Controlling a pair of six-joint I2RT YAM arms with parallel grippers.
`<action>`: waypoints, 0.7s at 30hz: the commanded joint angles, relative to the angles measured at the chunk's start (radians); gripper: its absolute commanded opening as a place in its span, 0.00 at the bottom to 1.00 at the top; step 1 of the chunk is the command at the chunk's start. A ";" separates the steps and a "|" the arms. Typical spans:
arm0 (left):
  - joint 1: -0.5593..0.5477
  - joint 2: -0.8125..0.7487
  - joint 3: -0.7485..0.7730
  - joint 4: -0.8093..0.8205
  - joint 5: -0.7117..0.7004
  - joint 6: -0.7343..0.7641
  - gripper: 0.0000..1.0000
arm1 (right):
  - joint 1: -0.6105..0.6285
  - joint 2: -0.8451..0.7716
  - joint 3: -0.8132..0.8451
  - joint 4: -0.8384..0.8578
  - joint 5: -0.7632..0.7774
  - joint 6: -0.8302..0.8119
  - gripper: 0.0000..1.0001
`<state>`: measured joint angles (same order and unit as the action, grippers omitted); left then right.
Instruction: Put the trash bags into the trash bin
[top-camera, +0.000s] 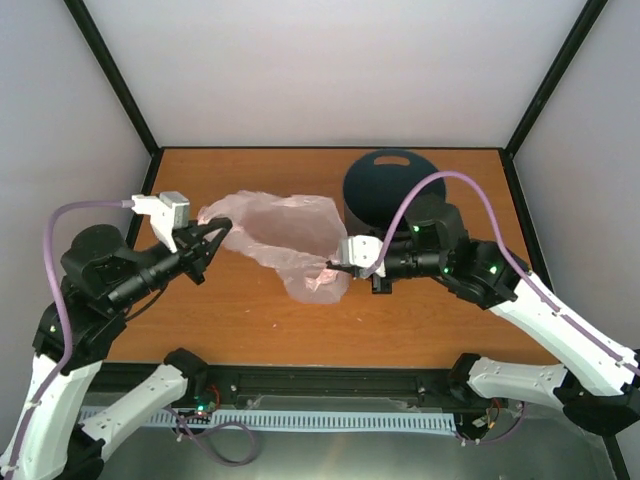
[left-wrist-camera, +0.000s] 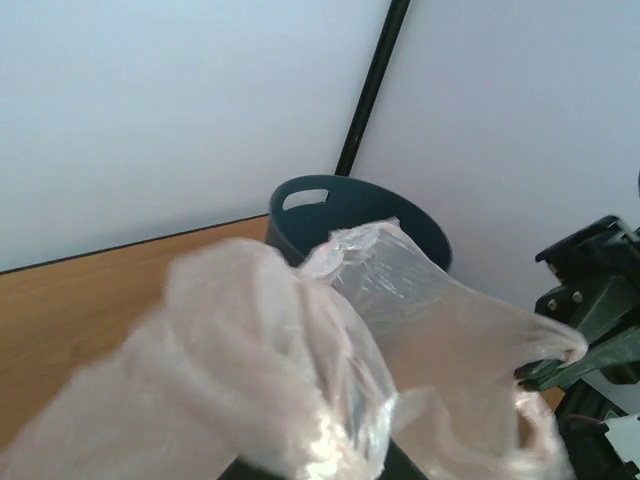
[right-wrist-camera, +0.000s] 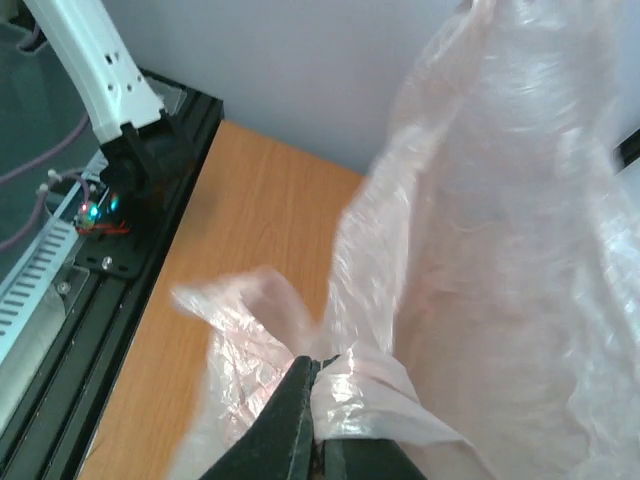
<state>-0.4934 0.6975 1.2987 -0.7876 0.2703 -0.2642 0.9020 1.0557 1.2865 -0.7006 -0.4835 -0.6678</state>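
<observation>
The right pincer is clenched on the near right corner of the trash bag. In the right wrist view its two dark fingers meet tip to tip with a bunched fold of pale pink film caught between them. A loose flap of the film curls off to the left of the tips, and the main sheet rises to the right and fills most of that view.

The left pincer grips the bag's far left end, its black fingers closing to a point where the film gathers. In its own wrist view the plastic covers nearly all of its fingers.

Between the two pincers the bag is spread out crinkled across the middle of the worktop, running from far left to near right. I cannot tell whether its lowest fold rests on the wood.

The trash bin stands upright at the far right of the worktop, just beyond the right pincer. Its oval handle cutout faces the left arm's camera. The bag is outside the bin, and its right edge lies close beside the bin's left wall.
</observation>
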 joint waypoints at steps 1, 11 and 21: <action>0.000 0.048 -0.040 0.011 0.014 -0.020 0.01 | 0.000 -0.004 0.030 -0.033 -0.005 0.047 0.03; 0.000 0.125 0.014 0.043 -0.244 -0.125 0.01 | -0.025 0.134 0.061 0.106 0.257 0.212 0.03; 0.018 0.548 0.568 0.181 -0.494 0.040 0.01 | -0.251 0.843 1.152 -0.153 0.291 0.212 0.03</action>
<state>-0.4828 1.1690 1.6108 -0.7059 -0.1249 -0.3061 0.6880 1.6943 1.9381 -0.7013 -0.2470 -0.4618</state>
